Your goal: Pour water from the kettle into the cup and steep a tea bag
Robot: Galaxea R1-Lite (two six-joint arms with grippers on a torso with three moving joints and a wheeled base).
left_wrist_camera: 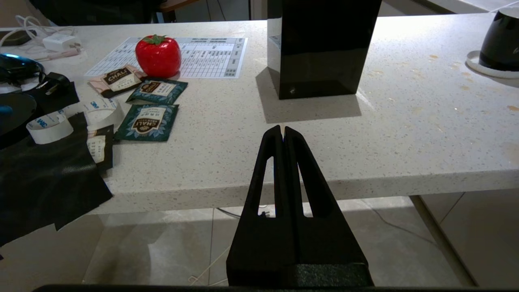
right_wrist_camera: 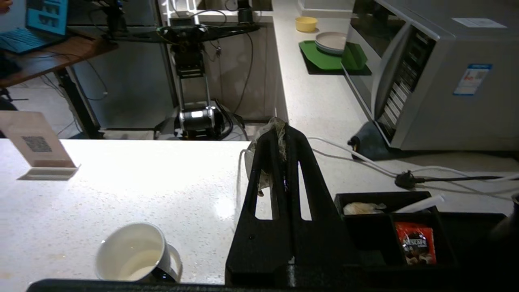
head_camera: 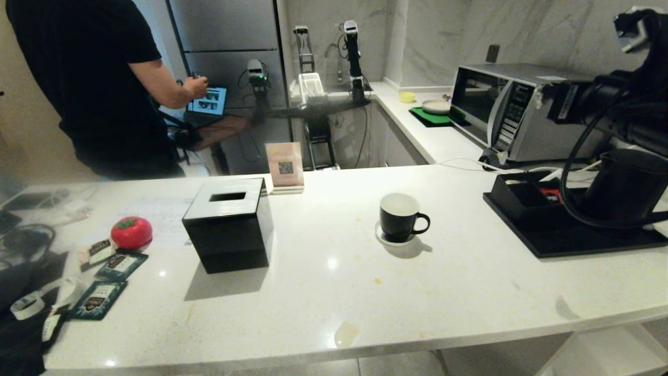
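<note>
Your right gripper (right_wrist_camera: 282, 132) is pinching the tea bag (right_wrist_camera: 265, 156) above the counter (head_camera: 334, 292), between the cup (head_camera: 398, 217) and the black tray (head_camera: 569, 237). The kettle (head_camera: 623, 183) stands on that tray, partly hidden by your right arm. Beyond the cup, a tissue box (head_camera: 229, 223), then teal sachets (left_wrist_camera: 148, 122). Your left gripper (left_wrist_camera: 283, 130) hangs pressed together, off the counter's edge.

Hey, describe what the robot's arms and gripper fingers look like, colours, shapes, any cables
Both grippers are matte black. The left gripper has two long tapering fingers, each with a slim slot cut through it, rising from a wide black base. The right gripper has the same slotted, wedge-like build. In the head view, the right arm is bulky and black, with a thick black cable looping beside it.
</note>
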